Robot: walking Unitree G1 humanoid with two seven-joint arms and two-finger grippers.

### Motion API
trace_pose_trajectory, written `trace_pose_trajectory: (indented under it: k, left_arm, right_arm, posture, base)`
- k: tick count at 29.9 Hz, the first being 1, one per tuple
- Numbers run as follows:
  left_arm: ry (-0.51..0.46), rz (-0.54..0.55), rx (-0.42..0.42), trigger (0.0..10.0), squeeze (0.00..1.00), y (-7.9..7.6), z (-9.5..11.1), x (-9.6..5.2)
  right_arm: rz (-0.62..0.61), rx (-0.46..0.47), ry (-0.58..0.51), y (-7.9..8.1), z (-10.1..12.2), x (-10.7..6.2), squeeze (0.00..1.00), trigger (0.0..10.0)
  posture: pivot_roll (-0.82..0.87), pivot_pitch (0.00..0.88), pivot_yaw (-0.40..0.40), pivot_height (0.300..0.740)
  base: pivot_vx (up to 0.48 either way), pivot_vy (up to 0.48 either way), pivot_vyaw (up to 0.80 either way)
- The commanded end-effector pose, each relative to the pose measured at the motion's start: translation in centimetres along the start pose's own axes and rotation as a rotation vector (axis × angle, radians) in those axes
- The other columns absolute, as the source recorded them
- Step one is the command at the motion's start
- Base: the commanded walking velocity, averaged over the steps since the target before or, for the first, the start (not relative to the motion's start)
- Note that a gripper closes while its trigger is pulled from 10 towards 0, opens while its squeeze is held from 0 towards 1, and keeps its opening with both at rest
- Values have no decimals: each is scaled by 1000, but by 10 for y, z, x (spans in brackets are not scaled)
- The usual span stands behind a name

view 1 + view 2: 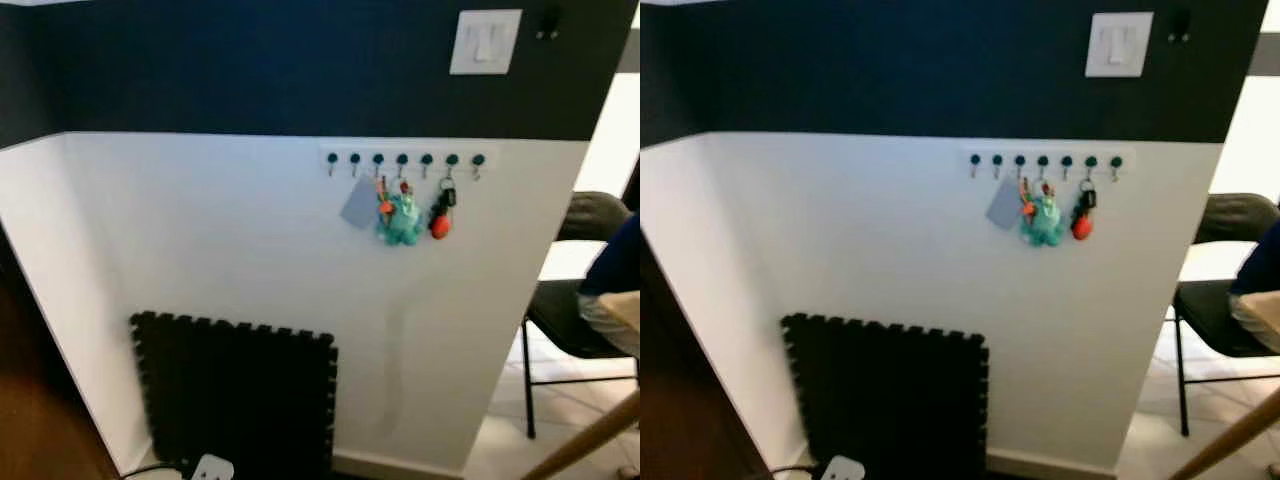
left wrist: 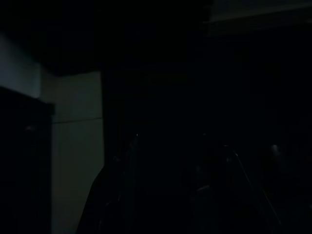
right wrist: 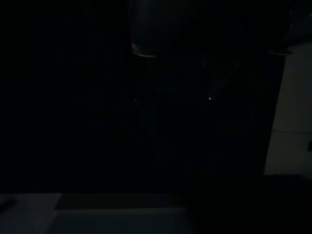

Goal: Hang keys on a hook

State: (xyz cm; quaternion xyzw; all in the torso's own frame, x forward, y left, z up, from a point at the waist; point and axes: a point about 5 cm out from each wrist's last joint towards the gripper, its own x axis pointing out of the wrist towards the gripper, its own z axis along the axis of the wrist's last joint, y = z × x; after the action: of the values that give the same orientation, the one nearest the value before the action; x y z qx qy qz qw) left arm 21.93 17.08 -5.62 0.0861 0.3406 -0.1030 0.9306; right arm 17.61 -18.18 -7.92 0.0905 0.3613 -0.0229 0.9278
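From the head camera, left eye, a wall fills the scene: dark navy above, white below. A white hook rail [image 1: 403,159] with seven dark knobs runs along the top of the white part. Everything else is easiest placed from that rail. Hanging from its middle hooks is a grey tag [image 1: 360,203], and just right of the tag a teal plush charm [image 1: 401,220] with orange bits at its top. Two hooks further right hangs a set of keys [image 1: 442,212] with a black fob and a red piece at the bottom. So keys are on the rail, touching the wall below it. Above the rail and to its right, on the navy band, sits a white light switch [image 1: 485,42]. Well below the rail and to its left, a black foam mat [image 1: 240,395] with jigsaw edges leans against the white wall, and a small white plug [image 1: 211,467] lies at its foot. Far to the right of the rail, past the wall's corner, stands a black chair [image 1: 565,320] with a person [image 1: 612,290] seated, only partly seen.

The right eye gives the same scene, slightly shifted.

The left wrist view is almost black: a pale upright strip and faint dark outlines low down, which may be the left claw's fingers. I cannot tell how that claw stands.

The right wrist view is darker still, with a pale patch at one edge. The right claw's state I cannot tell either.
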Motion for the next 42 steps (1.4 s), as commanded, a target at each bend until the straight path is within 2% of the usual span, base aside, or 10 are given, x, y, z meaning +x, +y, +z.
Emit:
trace_pose_trajectory:
  k: [1, 18, 42]
  left_arm:
    - [-7, -14, 20, 10000, 0, -5, 2, 1]
    - [-5, 9, 32, 10000, 0, -2, 0, 0]
    - [-16, 11, 19, 10000, 0, -3, -1, -1]
  right_arm:
    - [-9, 2, 5, 0, -1, 0, 0, 10000]
    - [-3, -15, 17, 0, 0, 1, 0, 10000]
    - [2, -20, 5, 0, 2, 1, 0, 10000]
  posture:
    - [45, 22, 30, 740]
    - [47, 25, 26, 740]
    - [47, 21, 22, 740]
  base:
    - [0, 0, 0]
    - [0, 0, -25]
    - [0, 0, -770]
